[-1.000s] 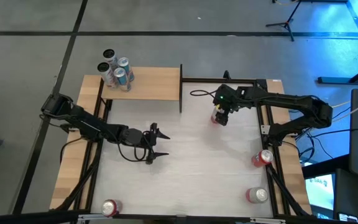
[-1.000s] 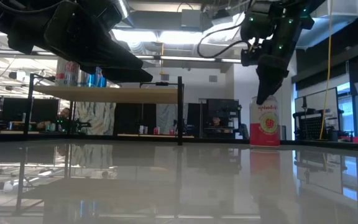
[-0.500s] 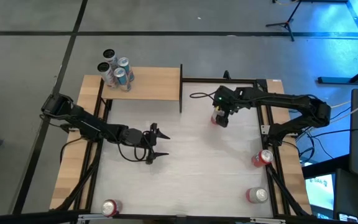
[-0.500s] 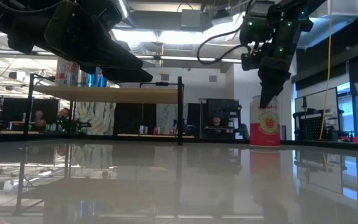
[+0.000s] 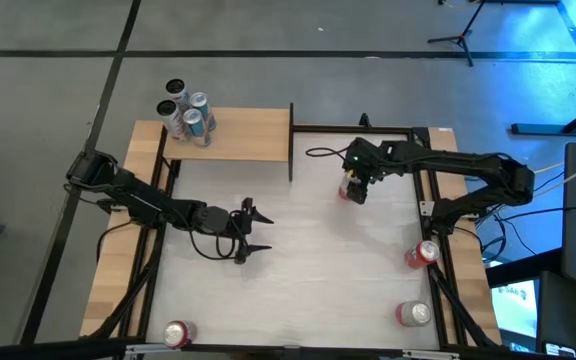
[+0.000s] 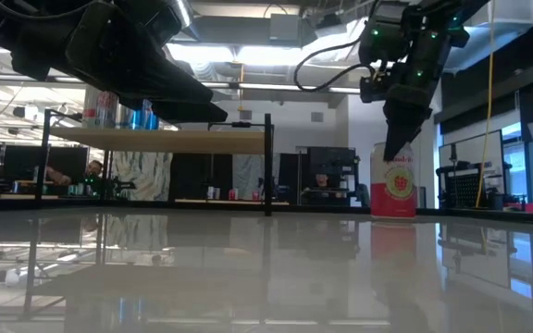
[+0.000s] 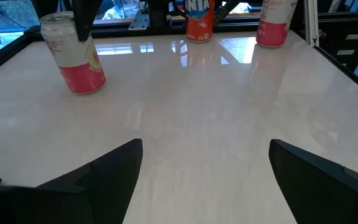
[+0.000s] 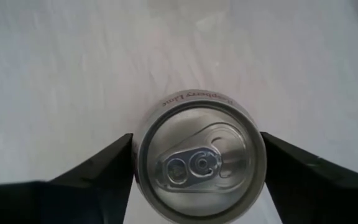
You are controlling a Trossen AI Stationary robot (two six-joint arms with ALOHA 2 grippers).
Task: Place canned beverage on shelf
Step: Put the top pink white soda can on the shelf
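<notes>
Can: red-and-white can stands upright on the white tabletop, near the far edge, right of centre; its silver lid faces up at me in my right wrist view.
My right pincer: right gripper sits over the can top, one finger on each side of the rim, very close; whether they press it I cannot tell. Can base is on the table.
Shelf: tan board with black edge, raised on black legs at the far left corner; its right end post stands a short way left of my can.
Shelf load: four cans bunched at its left end, two blue; the rest of the board is bare wood.
My left pincer: left gripper hangs over the table's middle-left, fingers spread, holding nothing.
Open room: bare white surface lies between the two arms.
Edges: three more red cans near the rims, two along the right side, one at the near left corner.
</notes>
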